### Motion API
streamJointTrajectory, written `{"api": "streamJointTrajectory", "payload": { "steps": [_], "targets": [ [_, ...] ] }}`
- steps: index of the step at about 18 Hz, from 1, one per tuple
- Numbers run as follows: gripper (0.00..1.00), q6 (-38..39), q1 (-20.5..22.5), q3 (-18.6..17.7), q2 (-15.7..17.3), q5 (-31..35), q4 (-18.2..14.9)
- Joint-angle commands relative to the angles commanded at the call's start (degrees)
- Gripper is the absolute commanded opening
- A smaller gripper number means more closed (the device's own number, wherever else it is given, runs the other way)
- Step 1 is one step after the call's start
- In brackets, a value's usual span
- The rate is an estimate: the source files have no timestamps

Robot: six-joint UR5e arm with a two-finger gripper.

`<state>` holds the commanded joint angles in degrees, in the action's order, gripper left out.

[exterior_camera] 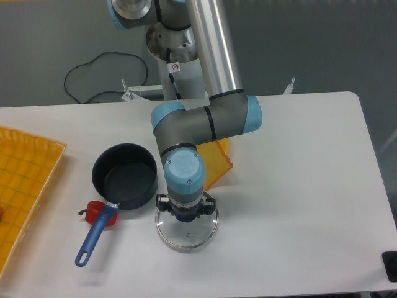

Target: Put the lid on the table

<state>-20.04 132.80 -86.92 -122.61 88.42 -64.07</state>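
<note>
End effector (185, 211) points straight down over the lid (186, 231); its fingers sit at the centre knob, but the blue wrist cap hides them, so I cannot tell whether they are clamped. That lid, round clear glass with a silver metal rim, lies flat on the smooth white table (298, 186). Just left stands the dark round pot (124, 175) with its long blue handle, touching a small red object (95, 212). Behind the arm lies a translucent orange piece (216, 162), and a yellow grid-patterned tray (22, 186) sits at the left edge.
</note>
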Motion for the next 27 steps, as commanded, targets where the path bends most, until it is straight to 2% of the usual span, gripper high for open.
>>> {"api": "streamJointTrajectory", "payload": {
  "steps": [2, 27],
  "targets": [
    [0.64, 0.09, 0.0, 0.0, 0.0, 0.09, 0.0],
    [0.64, 0.0, -0.09, 0.0, -0.79, 0.09, 0.09]
  ]
}}
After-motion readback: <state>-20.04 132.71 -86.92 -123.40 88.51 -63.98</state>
